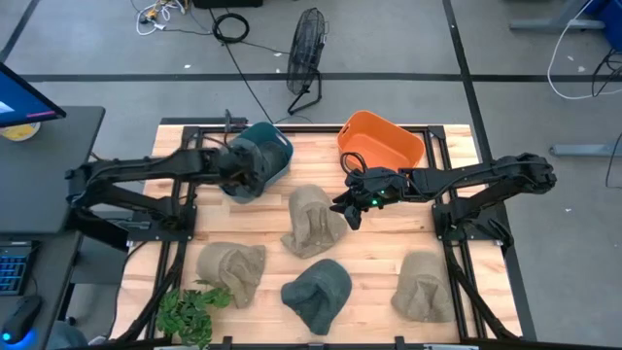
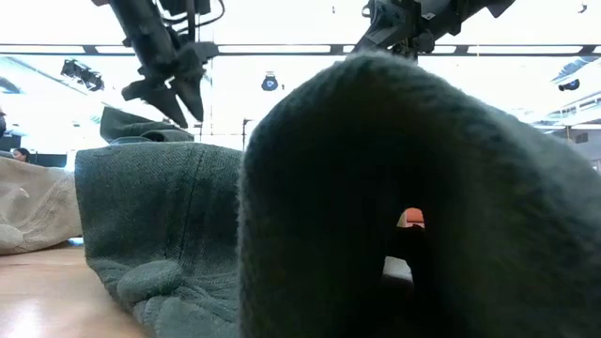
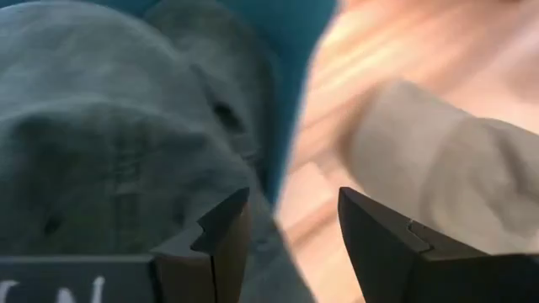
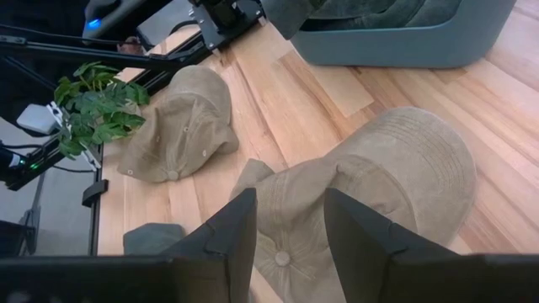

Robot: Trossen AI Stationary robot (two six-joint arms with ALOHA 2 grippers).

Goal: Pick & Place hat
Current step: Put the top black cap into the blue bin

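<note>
A grey-green hat (image 1: pixel 249 163) (image 3: pixel 101 126) lies in the teal bin (image 1: pixel 280 146) (image 3: pixel 295 50) at the table's far left. My left gripper (image 1: pixel 245 179) (image 3: pixel 295 215) (image 2: pixel 178 94) hangs open just above that hat's near edge. A beige hat (image 1: pixel 313 222) (image 4: pixel 379 177) (image 3: pixel 446 168) rests crown up on the middle of the table. My right gripper (image 1: pixel 347 214) (image 4: pixel 290 219) (image 2: pixel 394 42) hovers open above this hat's right side, fingers pointing down and toward the left.
An orange bin (image 1: pixel 381 141) stands at the far edge, right of the teal one. Two more beige hats (image 1: pixel 231 270) (image 1: pixel 423 285) and a dark grey hat (image 1: pixel 319 292) (image 2: pixel 423 188) lie along the near edge. A small green plant (image 1: pixel 190 311) (image 4: pixel 93 109) sits at the near left corner.
</note>
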